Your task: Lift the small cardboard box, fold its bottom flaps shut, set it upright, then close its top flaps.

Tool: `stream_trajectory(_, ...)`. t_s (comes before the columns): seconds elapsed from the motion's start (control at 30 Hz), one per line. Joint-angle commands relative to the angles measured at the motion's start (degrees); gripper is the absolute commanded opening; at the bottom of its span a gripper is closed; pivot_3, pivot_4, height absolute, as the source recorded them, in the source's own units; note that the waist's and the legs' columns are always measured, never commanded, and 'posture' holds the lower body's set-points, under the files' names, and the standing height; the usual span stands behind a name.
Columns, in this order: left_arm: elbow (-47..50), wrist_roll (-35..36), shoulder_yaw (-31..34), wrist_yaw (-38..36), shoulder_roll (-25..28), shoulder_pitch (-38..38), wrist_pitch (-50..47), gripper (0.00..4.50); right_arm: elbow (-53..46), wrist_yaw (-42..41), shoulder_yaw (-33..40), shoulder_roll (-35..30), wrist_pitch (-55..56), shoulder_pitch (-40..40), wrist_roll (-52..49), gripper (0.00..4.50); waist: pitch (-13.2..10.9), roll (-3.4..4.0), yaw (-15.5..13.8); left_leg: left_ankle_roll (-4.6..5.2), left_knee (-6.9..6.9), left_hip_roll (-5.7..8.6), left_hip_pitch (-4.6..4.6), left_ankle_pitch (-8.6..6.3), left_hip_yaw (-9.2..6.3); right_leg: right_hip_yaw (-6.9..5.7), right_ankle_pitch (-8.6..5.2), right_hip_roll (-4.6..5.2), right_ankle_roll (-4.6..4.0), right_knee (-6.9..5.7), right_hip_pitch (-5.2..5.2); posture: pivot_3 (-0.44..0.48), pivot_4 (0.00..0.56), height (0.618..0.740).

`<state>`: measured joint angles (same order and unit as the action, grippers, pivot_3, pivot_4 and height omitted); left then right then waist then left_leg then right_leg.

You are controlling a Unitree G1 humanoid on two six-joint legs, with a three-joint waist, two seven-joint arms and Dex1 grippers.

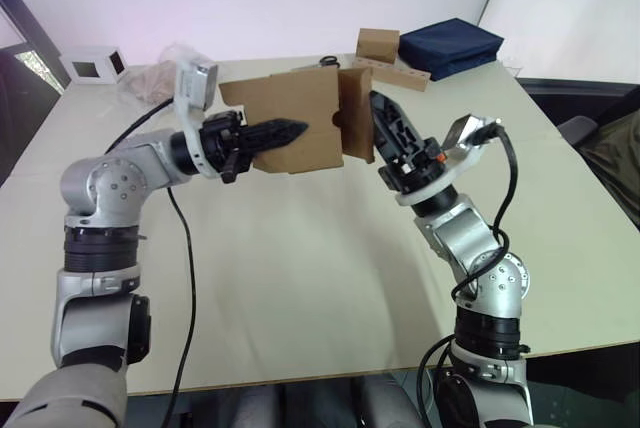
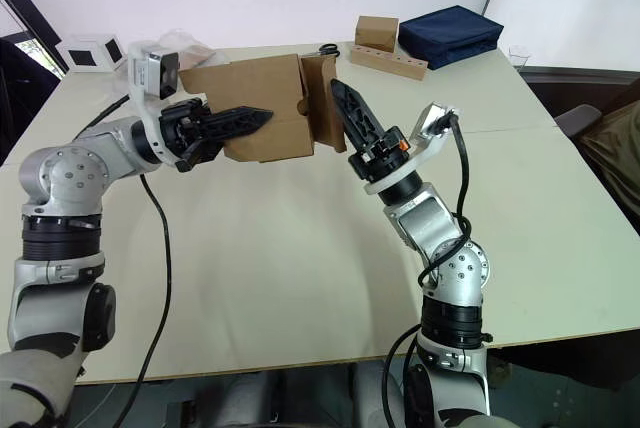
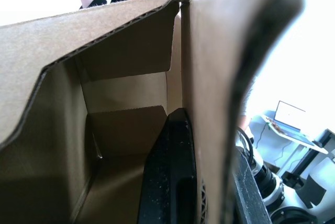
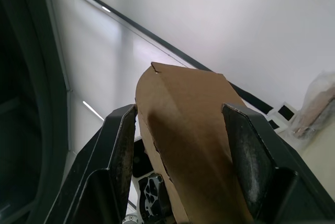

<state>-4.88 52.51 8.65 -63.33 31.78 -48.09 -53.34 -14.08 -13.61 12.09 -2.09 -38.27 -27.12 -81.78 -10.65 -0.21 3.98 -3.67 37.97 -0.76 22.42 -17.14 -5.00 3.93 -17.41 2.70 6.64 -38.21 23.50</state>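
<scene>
We hold the small cardboard box (image 1: 290, 128) aloft above the far part of the counter (image 1: 300, 278), our left gripper (image 1: 296, 131) pinching its near wall with one finger inside, and our right gripper (image 1: 383, 118), fingers spread, on the outer side of a flap (image 4: 193, 130) at its right end.

Bare table (image 1: 300, 288) lay open below both claws; beyond them stood a brown cube (image 1: 377, 45) and navy bag (image 1: 450, 46).
</scene>
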Motion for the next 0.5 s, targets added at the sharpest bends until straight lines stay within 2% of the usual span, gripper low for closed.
stream_trajectory(0.03, 1.5, 0.9, 1.5, 0.1, 0.1, -1.3, 0.9, 0.0, -1.0, 0.7, -0.6, 0.5, 0.5, -0.2, -0.4, 2.7, 0.0, 0.0, 0.0, 0.0, 0.0, 0.0, 0.0, 0.0, 0.0, 0.0, 0.0, 0.0, 0.0, 0.0, 0.0, 0.0, 0.15, 0.74)
stream_trajectory(0.5, 1.5, 0.5, 1.2, 0.4, -0.6, -0.9, 1.6, 0.0, -1.2, 2.4, -3.1, 2.6, 1.5, -1.3, 2.0, 2.7, 0.0, 0.0, 0.0, 0.0, 0.0, 0.0, 0.0, 0.0, 0.0, 0.0, 0.0, 0.0, 0.0, 0.0, 0.0, 0.0, 0.15, 0.74)
